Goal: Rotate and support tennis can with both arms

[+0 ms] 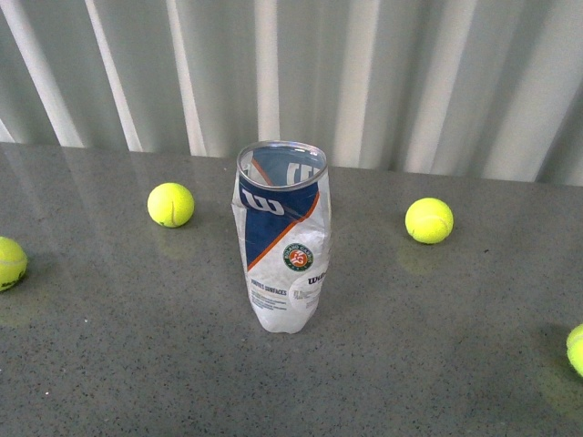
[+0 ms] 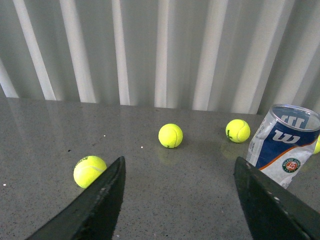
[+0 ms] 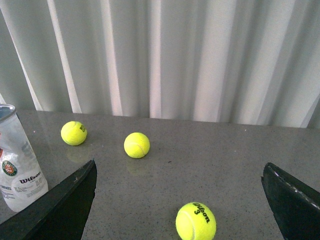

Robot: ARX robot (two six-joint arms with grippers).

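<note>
The tennis can (image 1: pixel 282 238) stands upright in the middle of the grey table, empty, its silver rim open at the top and its W logo and round emblem facing me. Neither arm shows in the front view. In the left wrist view the can (image 2: pixel 285 147) stands just beyond one finger, and my left gripper (image 2: pixel 180 172) is open over bare table. In the right wrist view the can (image 3: pixel 17 160) stands beside one finger, and my right gripper (image 3: pixel 180 172) is open with nothing between its fingers.
Yellow-green tennis balls lie loose on the table: one (image 1: pixel 170 205) left of the can, one (image 1: pixel 429 220) to its right, one (image 1: pixel 9 263) at the left edge, one (image 1: pixel 576 349) at the right edge. The ball (image 3: pixel 195 221) at the right edge lies beyond the right fingers. A white pleated curtain (image 1: pixel 383 73) closes the back.
</note>
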